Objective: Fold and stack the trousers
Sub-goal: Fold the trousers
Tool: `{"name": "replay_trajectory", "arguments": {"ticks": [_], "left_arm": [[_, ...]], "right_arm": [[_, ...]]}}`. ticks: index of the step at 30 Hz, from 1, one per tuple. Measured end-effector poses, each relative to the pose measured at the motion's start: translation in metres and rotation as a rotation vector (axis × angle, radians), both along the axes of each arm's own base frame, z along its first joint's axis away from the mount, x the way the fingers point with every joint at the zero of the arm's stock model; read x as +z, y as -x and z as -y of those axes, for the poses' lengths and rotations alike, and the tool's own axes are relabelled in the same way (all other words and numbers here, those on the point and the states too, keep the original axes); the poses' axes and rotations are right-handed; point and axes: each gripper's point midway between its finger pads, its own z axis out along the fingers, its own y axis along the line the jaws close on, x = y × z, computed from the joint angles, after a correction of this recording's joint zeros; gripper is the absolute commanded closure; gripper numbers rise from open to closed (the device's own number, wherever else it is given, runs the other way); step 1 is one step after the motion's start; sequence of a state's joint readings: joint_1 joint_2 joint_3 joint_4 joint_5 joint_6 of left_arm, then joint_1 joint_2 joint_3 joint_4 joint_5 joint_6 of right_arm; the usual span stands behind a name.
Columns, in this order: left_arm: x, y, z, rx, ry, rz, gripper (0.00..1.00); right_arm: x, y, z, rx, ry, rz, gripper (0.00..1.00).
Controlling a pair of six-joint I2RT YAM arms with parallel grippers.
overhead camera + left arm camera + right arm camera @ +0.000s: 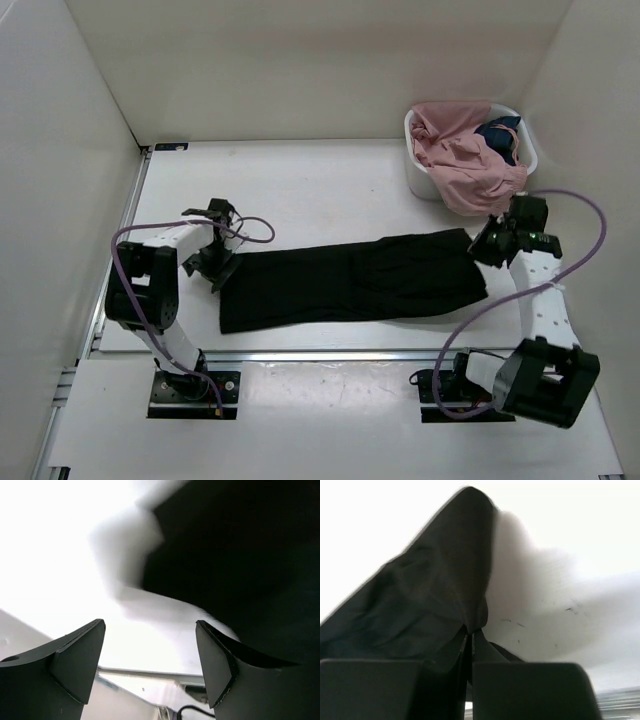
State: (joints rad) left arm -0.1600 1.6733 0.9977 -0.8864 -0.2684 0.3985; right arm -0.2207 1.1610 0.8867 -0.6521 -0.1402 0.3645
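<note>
Right gripper [470, 635] pinched fully closed on a raised fold of the trousers [350, 280] at their right end. Left gripper [150, 650] wide apart, nothing between its fingers, sitting just at the trousers' left end. Trousers lie flat, stretched left to right across the counter [300, 190] between both grippers. Far right: white basket [420, 182] holding a pink garment [455, 160] and a dark blue garment [500, 135].

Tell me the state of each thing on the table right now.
trousers: spread flat in a long strip, right end pinched up.
left end effector: open, at the trousers' left end, holding nothing.
right end effector: shut on trousers.
basket: upright, holding garments.
pink garment: crumpled, spilling over the basket's rim.
blue garment: bunched inside the basket.
</note>
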Motion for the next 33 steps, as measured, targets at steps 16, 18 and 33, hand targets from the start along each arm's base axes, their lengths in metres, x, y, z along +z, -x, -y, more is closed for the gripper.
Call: {"name": "replay_trajectory", "arguments": {"ticks": [16, 18, 33], "left_arm": [[-0.020, -0.051, 0.136, -0.218, 0.273, -0.069, 0.51], [-0.020, -0.055, 0.139, -0.219, 0.281, -0.071, 0.72], [-0.021, -0.062, 0.150, -0.200, 0.310, -0.146, 0.80]], "right_arm": [[0.102, 0.014, -0.280, 0.543, 0.279, 0.047, 1.00], [0.091, 0.022, -0.317, 0.601, 0.290, 0.037, 1.00], [0.050, 0.024, -0.416, 0.690, 0.224, 0.057, 1.00]]}}
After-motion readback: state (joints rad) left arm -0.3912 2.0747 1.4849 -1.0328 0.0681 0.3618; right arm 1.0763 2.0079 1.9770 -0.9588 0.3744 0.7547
